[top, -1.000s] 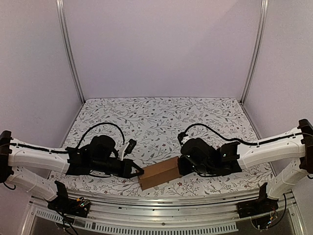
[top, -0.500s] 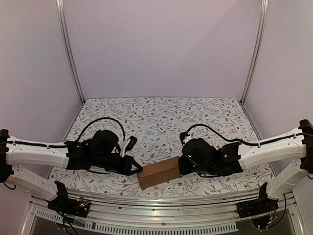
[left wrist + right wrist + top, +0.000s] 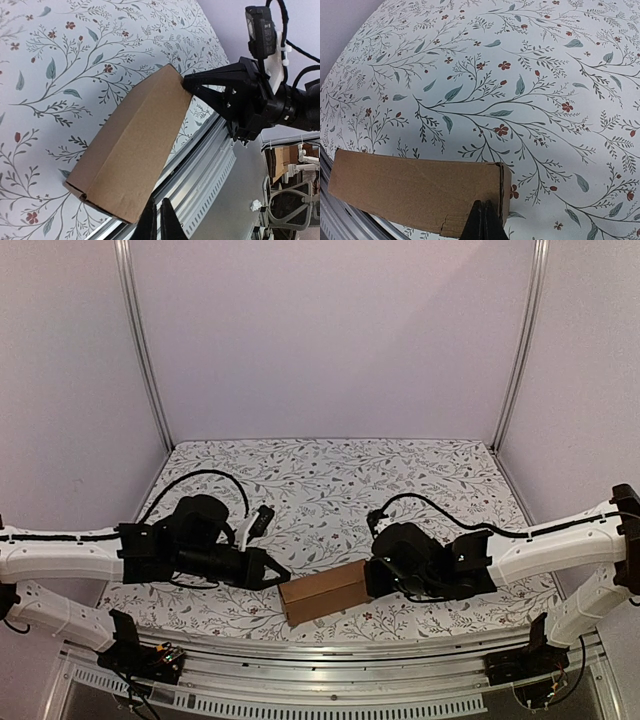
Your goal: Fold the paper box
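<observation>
The plain brown cardboard box (image 3: pixel 325 592), oblong and already standing as a closed-looking tube, lies low in the middle of the top view, close to the near edge of the white, leaf-and-flower printed table (image 3: pixel 330 490). My right tool (image 3: pixel 482 222) has its tips pressed together and its point is against the box's right end, at the bottom of the right wrist view; it pins that end and does not clamp it. My left tool (image 3: pixel 160 220) is also closed to a point, just beside the box's left end at the bottom of the left wrist view. I cannot tell whether it touches.

I judge that the step is seating the left end flap, where a thin seam (image 3: pixel 75 187) shows at the lower left of that view. To do it well I should push along the box's long line, square to the end face, with my right tip as a backstop. A slanted push would probably spin the box toward the ribbed metal rail (image 3: pixel 210 165).

The cardboard is matte and faintly fibrous, with crisp creases and sharp corners that look easy to dent. One lower edge looks slightly ragged. It is likely light and prone to sliding. The table's covering looks smooth and flat.
</observation>
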Robot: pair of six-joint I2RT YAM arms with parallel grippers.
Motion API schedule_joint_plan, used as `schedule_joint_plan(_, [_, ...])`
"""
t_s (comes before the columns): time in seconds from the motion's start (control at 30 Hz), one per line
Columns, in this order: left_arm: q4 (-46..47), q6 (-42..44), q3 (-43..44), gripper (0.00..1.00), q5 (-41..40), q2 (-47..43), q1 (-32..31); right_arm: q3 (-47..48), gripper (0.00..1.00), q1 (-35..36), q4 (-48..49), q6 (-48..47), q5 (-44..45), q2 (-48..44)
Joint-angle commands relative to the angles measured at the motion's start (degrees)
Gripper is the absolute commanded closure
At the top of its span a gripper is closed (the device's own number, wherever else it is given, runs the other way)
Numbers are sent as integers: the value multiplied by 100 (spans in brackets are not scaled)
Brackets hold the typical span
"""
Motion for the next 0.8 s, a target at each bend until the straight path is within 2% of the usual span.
schedule_joint_plan(0.0, [324,-305,-472,95,162,313,-82,-175,100,50,-871,-40,-156,292])
schedule_joint_plan(0.17, [993,-591,-945,98,397,938,-99,-195,100,67,-868,6,-154,309])
schedule_joint_plan(0.27, [1018,-594,-995,100,414,1152,-122,-178,100,64,-893,22,-137,295])
schedule_joint_plan(0.57, [95,-209,-596,100,-13,836,-118,-20,100,75,-1001,-9,-11,167])
schedule_joint_plan(0.77, [-280,34,-265,92,-452,307,-102,165,100,77,-1147,-224,144,-146])
